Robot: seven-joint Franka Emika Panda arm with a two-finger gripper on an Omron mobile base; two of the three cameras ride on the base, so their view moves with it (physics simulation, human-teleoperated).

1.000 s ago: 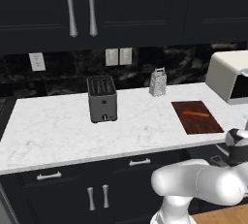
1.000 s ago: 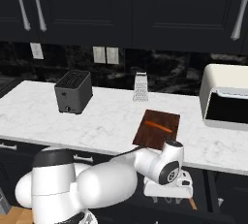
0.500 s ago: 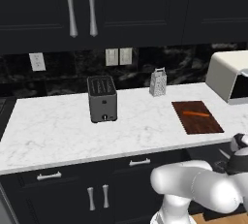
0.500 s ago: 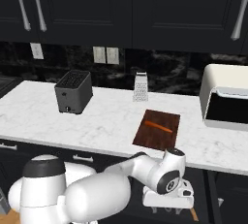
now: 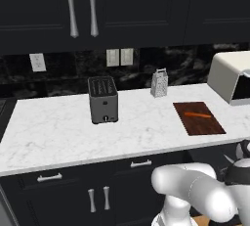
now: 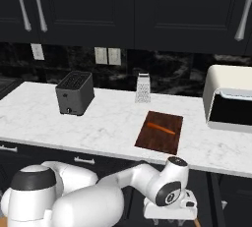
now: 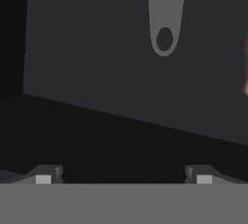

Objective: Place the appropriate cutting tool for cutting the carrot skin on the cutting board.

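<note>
The white arm is folding low in front of the counter, its elbow filling the lower part of both base views and its wrist dropping below the counter edge at the lower right of the right base view, where the gripper (image 6: 170,211) is hanging in front of the dark lower cabinets. In the hand view the two fingertips (image 7: 46,175) are standing far apart at the bottom corners, so the jaws are spread wide with nothing between them, and they are facing a dark lower cabinet front with a grey cabinet handle (image 7: 165,14) showing at the upper middle of the frame. The carrot (image 5: 197,115) is lying on the cutting board (image 5: 205,127) at the right of the counter (image 5: 49,137), between the toaster (image 5: 103,100) and a white appliance (image 5: 232,76), with a grater (image 5: 159,83) standing behind. No readable writing or labels are showing anywhere
</note>
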